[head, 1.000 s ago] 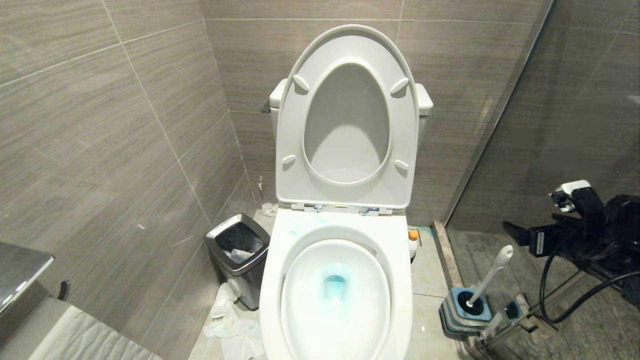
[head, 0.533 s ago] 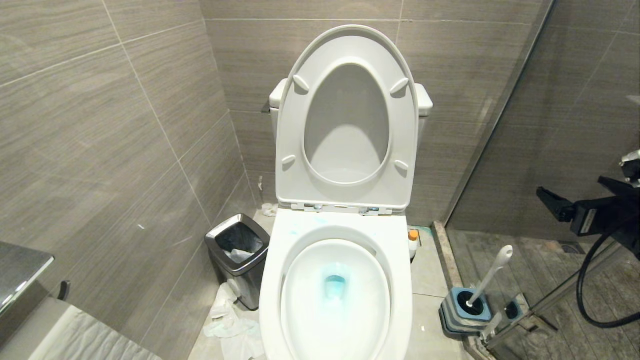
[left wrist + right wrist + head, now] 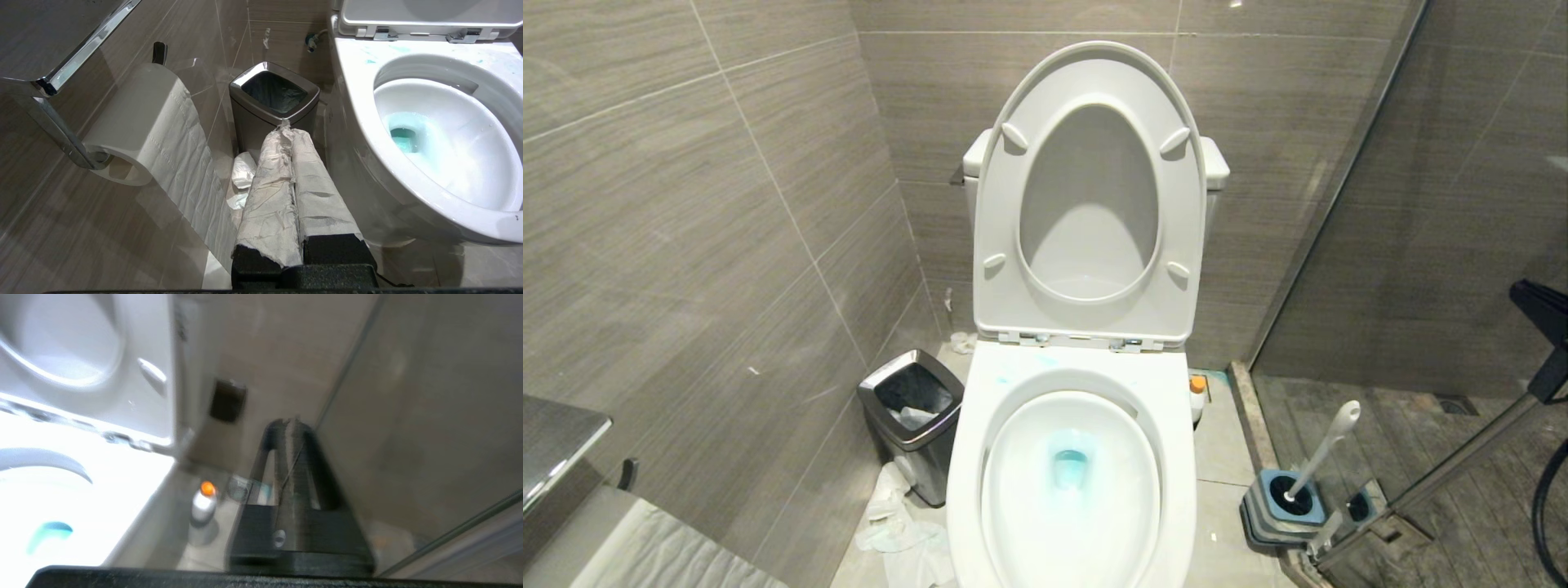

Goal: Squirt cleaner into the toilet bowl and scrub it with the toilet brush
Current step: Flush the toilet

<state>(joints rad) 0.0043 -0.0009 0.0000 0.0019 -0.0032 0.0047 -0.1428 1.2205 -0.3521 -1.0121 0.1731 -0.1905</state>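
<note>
Showing cleaner [image 3: 1070, 467] pooled turquoise in toilet bowl [image 3: 968, 457]: squirt done, scrub left. Toilet brush [image 3: 1319, 453] untouched in holder, bowl's right. Right gripper [image 3: 291, 426] empty, jaws together; left gripper [image 3: 291, 132] likewise.

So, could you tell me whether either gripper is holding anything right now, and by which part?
Nothing is held. The right gripper is shut on empty air beside the toilet bowl; the left gripper is shut too, holding nothing. The toilet brush stands in its holder.
</note>
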